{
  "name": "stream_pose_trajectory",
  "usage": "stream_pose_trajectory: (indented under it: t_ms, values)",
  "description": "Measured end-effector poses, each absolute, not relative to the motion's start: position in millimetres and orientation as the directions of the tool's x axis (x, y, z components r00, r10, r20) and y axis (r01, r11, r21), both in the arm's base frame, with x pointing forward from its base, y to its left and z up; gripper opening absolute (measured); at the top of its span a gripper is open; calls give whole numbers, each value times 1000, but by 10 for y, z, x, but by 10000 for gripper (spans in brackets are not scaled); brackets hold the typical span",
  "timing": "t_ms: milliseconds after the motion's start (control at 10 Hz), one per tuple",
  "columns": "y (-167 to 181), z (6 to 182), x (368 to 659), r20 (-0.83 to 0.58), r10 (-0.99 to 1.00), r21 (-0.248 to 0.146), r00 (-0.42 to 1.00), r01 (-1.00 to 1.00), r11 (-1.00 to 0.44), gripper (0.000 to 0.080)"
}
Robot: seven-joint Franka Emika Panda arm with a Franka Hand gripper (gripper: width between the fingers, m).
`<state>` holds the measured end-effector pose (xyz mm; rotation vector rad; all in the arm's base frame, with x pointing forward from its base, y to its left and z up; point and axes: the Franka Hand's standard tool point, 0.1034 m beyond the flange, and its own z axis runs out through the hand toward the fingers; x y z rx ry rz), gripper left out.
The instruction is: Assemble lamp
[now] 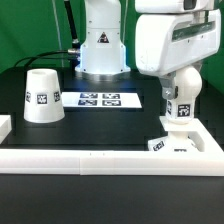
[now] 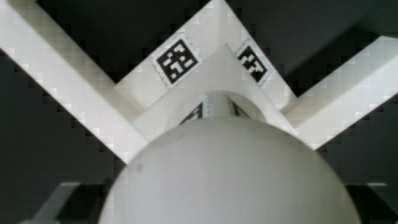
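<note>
Gripper (image 1: 180,88): right of centre in the exterior view. It hangs from the arm's large white wrist block and sits level with the head of the bulb.
Gripper opening: mostly open. In the exterior view one finger shows at the left side of the bulb's head. In the wrist view the bulb's head fills the foreground. Contact with the bulb cannot be confirmed from either view.
Bulb (image 1: 181,103): upright at the right of the exterior view, directly under the wrist block. Its stem points down onto the base and one tag faces the camera. In the wrist view the rounded head (image 2: 222,172) is large and blurred, and it covers the middle of the base.
Base (image 1: 170,144): lies flat on the table at lower right of the exterior view, inside the corner of the rail. Two tags show on its near side. In the wrist view the base (image 2: 210,45) shows two tags and sits in the angle where the rail's two arms (image 2: 63,70) meet.
Shade (image 1: 42,96): left of centre in the exterior view, standing wide end down with one tag towards the camera. It is well apart from the base and bulb.
Marker board (image 1: 100,99): flat at the centre of the table, between the shade and the bulb.
Rail (image 1: 90,160): long and white, running across the lower part of the exterior view, with a short return at each end.
Table (image 1: 120,125): black surface.
Arm pedestal (image 1: 100,45): upper centre, behind the marker board.
</note>
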<state>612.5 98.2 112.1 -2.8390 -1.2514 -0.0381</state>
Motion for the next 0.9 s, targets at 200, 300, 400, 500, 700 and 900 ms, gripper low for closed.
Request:
stream_pose_trajectory:
  t_ms: [200, 300, 400, 500, 700, 900]
  values:
    - [981, 1119, 6124, 39, 699, -30, 714, 700, -713, 577]
    - [978, 1119, 6125, 34, 592, -36, 805, 593, -805, 577]
    - [992, 1119, 6122, 30, 509, -39, 860, 509, -860, 577]
    - [994, 1119, 6122, 26, 441, -40, 897, 442, -896, 577]
    - [990, 1118, 6122, 17, 238, -44, 971, 238, -970, 578]
    - [983, 1117, 6121, 6, 16, -46, 1000, 16, -999, 579]
